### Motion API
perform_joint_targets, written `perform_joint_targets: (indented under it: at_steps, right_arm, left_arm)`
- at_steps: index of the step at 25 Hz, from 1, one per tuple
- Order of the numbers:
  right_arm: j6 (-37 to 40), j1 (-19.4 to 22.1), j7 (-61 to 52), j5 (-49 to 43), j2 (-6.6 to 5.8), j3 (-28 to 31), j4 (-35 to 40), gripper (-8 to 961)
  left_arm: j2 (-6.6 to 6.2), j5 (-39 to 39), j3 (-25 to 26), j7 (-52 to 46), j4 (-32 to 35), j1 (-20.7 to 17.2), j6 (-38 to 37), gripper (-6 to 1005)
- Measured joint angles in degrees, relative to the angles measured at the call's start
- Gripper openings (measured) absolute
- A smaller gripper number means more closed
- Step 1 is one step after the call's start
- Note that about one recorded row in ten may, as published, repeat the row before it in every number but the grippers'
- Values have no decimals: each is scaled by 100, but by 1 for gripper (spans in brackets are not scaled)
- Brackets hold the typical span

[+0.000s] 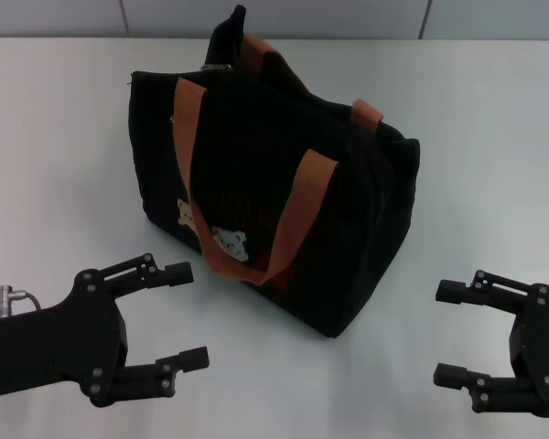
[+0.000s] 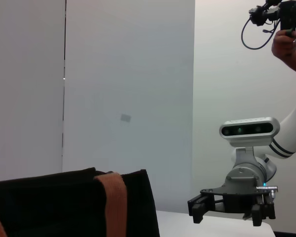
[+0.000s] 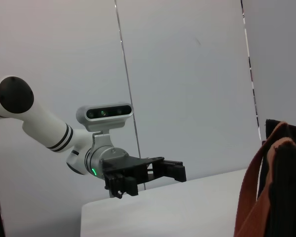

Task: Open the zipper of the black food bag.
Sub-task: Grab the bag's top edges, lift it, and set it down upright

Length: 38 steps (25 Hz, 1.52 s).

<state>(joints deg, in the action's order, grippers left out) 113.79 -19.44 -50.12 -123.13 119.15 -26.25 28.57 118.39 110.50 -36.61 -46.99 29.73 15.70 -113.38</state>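
The black food bag stands upright in the middle of the white table, one brown-orange handle flopped over the near side, the other at the back. A tan and a white bear patch face me. The zipper runs along the top seam, and a small silver piece shows at its far end. My left gripper is open at the near left, apart from the bag. My right gripper is open at the near right, also clear of it. The left wrist view catches the bag's top, the right wrist view its end.
The white table spreads out around the bag on every side. Grey wall panels close off the far edge. In the left wrist view a person's hand holds a camera rig high beyond the right arm.
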Motion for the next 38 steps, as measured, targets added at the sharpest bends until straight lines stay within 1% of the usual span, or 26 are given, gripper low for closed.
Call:
perform_joint_targets:
  at_steps: [7,9,10,11,13,14,15,16,19,20,21,24,25,26,31,35,38]
  right_arm:
    - [-35,-20,2,32,3,3,-25,835]
    - [-48,-24,16,71,4,5,-32,835]
    - [-57,-16,65,101,8,37,-39,835]
    - [-57,-16,65,101,8,37,-39,834]
    - [-59,2,117,106,10,82,-45,834]
    - [-60,15,134,106,11,111,-47,834]
    - [-62,25,142,107,11,145,-71,834]
    - [-64,27,142,107,12,155,-87,834]
    - [-68,28,142,107,10,159,-119,835]
    - [-71,29,143,106,7,159,-126,835]
    - [-71,29,143,106,7,159,-126,835]
    - [-77,29,143,107,6,157,-127,834]
    - [-77,29,143,107,5,155,-131,834]
    - [-77,29,143,107,5,155,-131,834]
    - [-78,37,143,106,2,155,-133,835]
    - [-78,37,143,106,2,155,-133,835]
    - [-77,37,143,106,2,155,-133,835]
  left_arm:
    - [9,-4,-4,23,-43,38,66,814]
    - [9,-11,61,85,-55,39,107,814]
    - [9,-20,387,272,-113,21,203,814]
    - [9,-20,387,272,-113,21,203,813]
    - [12,-30,1052,490,-275,-15,469,813]
    - [11,-32,1506,590,-404,-28,706,813]
    - [5,-33,2151,645,-634,-10,1155,813]
    - [5,-33,2151,645,-634,-10,1155,813]
    - [3,-34,2606,677,-813,94,1684,812]
    - [2,-19,2652,701,-886,245,1982,812]
    - [2,-19,2652,701,-886,245,1982,811]
    - [0,37,2607,699,-952,519,2348,811]
    - [6,69,2572,702,-1008,696,2566,810]
    - [6,69,2572,702,-1008,696,2566,810]
    - [9,107,2410,712,-1178,1064,2831,804]
    - [31,64,2009,949,-1272,1284,2906,786]
    - [33,-15,2051,1152,-1418,1318,3024,721]
